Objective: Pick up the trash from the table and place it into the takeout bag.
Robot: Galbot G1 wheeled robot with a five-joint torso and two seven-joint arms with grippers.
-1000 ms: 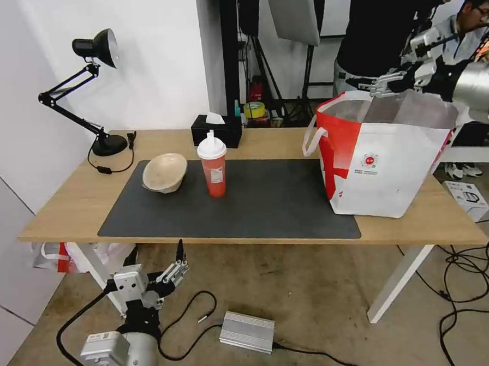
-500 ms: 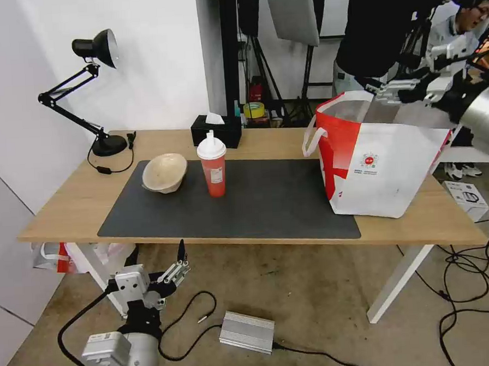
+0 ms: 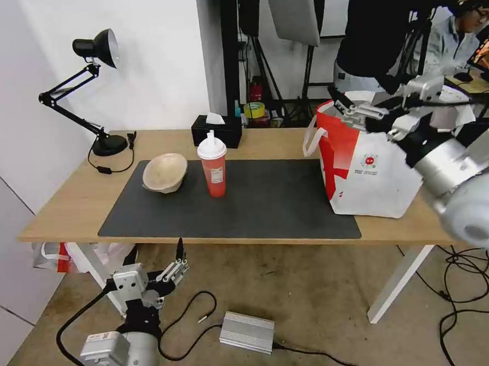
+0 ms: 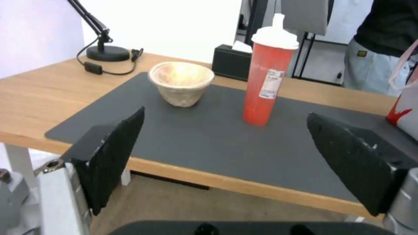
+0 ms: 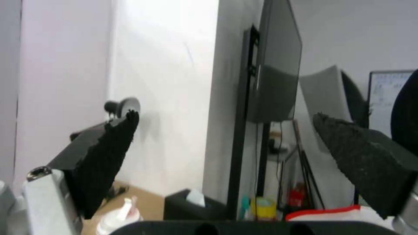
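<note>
Far left on the table (image 3: 66,214), a black desk lamp (image 3: 95,92) stands w/ its base at the back edge, cord trailing onto the wood. L gripper (image 3: 169,266) is held above table height, in front of the table's near edge, fingers spread wide apart w/ nothing between them; in the left wrist view the two black pads frame the mat w/ the bowl and cup beyond. Beige paper bowl (image 3: 165,173) sits tilted on the dark grey mat (image 3: 267,203), toward the mat's left back corner. Just right of it, apart from it, the tall red drink cup (image 3: 213,165) w/ white dome lid stands upright on the mat. Behind the cup, off the mat at the table's back edge, a black tissue box (image 3: 217,131) w/ a tissue sticking up. Mid mat is bare. At the right end the red-and-white takeout bag (image 3: 369,171) stands upright, mouth open, its left bottom edge on the mat's right end, white handle hanging off its left side. R gripper (image 3: 341,104) hovers over the bag's left rim, fingers parted and empty, arm reaching in from the right in front of the bag. The white plastic bowl can't be made out.
</note>
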